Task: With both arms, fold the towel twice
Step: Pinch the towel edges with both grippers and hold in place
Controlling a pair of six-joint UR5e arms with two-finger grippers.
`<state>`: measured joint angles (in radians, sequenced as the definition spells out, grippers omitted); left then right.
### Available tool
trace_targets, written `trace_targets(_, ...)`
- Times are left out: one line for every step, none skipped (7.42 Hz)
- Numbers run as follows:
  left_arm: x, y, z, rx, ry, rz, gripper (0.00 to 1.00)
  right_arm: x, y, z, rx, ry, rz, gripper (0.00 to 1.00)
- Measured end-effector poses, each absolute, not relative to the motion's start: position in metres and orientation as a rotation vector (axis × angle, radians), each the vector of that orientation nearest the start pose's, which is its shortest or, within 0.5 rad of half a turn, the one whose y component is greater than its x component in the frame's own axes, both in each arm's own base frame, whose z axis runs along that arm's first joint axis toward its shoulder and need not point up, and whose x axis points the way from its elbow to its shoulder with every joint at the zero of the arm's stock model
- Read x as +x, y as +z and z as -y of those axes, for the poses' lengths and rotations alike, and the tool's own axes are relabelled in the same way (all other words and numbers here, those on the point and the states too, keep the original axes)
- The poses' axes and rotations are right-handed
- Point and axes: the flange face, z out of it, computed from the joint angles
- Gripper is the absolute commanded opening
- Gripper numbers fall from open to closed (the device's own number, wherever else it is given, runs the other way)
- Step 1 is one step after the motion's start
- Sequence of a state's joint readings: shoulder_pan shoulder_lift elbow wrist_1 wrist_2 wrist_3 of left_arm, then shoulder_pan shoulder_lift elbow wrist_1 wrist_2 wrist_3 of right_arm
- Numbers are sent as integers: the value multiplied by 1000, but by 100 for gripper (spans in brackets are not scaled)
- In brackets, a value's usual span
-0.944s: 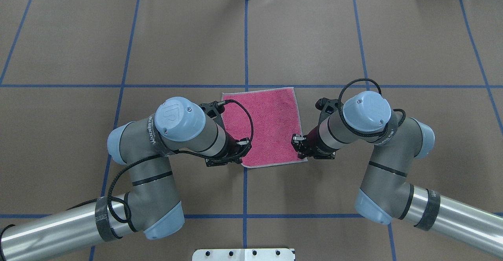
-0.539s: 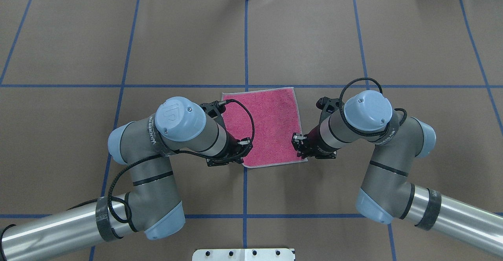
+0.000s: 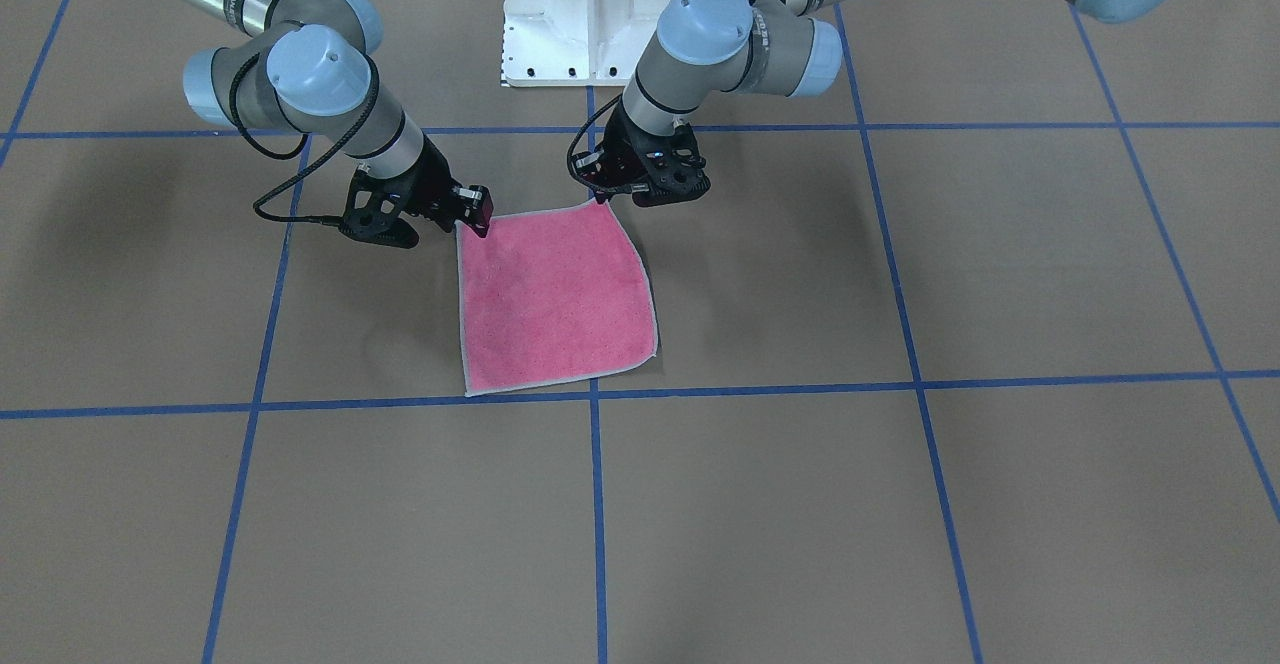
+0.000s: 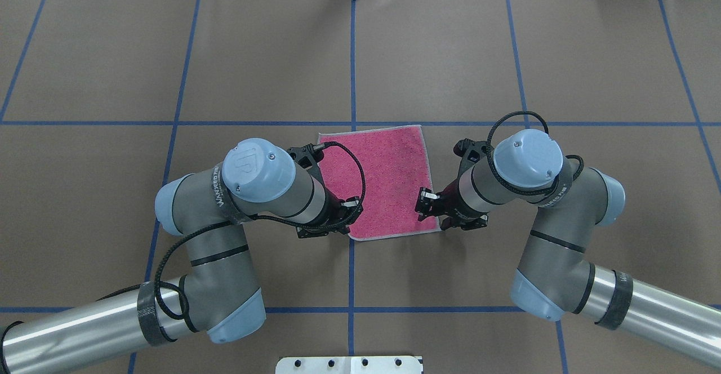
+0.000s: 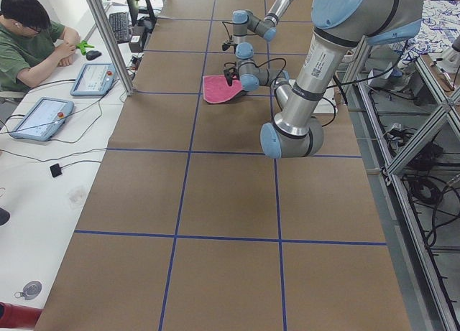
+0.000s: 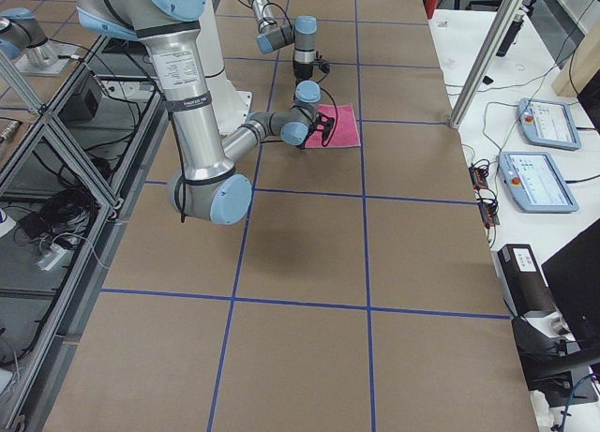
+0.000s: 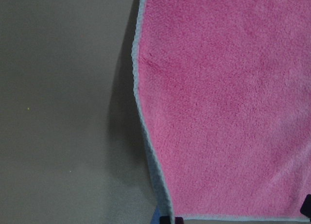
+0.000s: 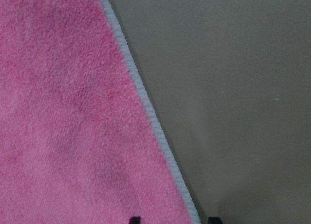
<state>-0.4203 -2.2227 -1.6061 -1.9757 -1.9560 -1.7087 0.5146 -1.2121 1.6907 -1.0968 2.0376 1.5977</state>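
Overhead exterior shows us the towel [image 4: 387,179] pink-side up on the worktop [image 4: 507,53], left tool [image 4: 347,212] clamped on a near corner and right tool open at the other.

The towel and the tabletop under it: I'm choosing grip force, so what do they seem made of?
The towel looks like soft terry or microfibre cloth: a fuzzy pink nap with a ribbed pale stitched border. The tabletop seems covered in matte brown paper or thin sheet, smooth and unglossy, marked with blue tape lines; which one is unclear.

Towel [image 4: 383,179] flat on table [image 4: 507,53] – pincers at its two near corners
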Motion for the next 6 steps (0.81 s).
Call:
trace_targets(590, 205, 369, -191, -287, -1118, 0, -503, 351, 386, -193, 271, 1011, 60)
trace_targets(590, 205, 369, -192, -287, -1119, 0, -504, 351, 385, -194, 271, 1010, 61)
trace_targets(590, 205, 368, -192, -286, -1119, 0, -505, 352, 385, -195, 270, 1008, 61)
trace_targets(590, 205, 368, -192, -286, -1119, 0, -505, 352, 385, -195, 270, 1007, 61)
trace_targets(590, 205, 368, -192, -286, -1120, 0, -506, 353, 384, -195, 270, 1006, 61)
trace_targets(590, 205, 369, -191, -286, -1120, 0, -506, 353, 384, -196, 270, 1005, 61)
